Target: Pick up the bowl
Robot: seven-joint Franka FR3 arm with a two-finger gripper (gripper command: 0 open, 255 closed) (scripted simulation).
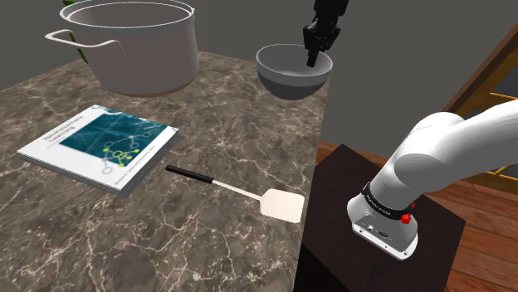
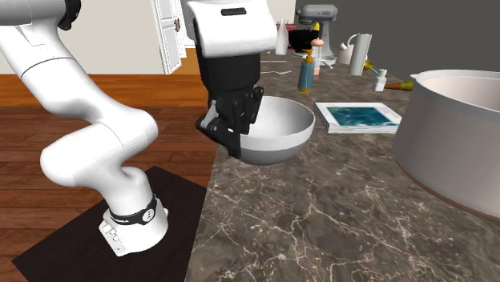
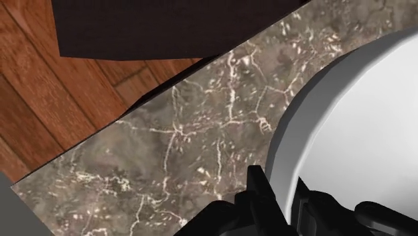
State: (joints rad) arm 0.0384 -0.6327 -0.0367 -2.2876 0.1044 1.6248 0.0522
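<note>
A grey bowl (image 1: 290,73) with a pale inside is at the marble counter's (image 1: 199,240) far corner, close to the edge nearest the stand. My black gripper (image 1: 313,60) comes down over the bowl's rim on that side. In the second exterior view the gripper (image 2: 235,148) grips the bowl's (image 2: 280,132) near wall, one finger outside and one inside. In the wrist view the gripper (image 3: 285,201) is shut on the bowl's (image 3: 362,127) thin rim. I cannot tell whether the bowl rests on the counter or hangs just above it.
A large pale pot (image 1: 133,46) stands at the counter's far end, beside the bowl. A book with a teal cover (image 1: 100,145) and a white spatula with a black handle (image 1: 249,192) lie nearer. Bottles (image 2: 306,72) stand beyond. The dark stand (image 1: 365,240) sits on wooden floor.
</note>
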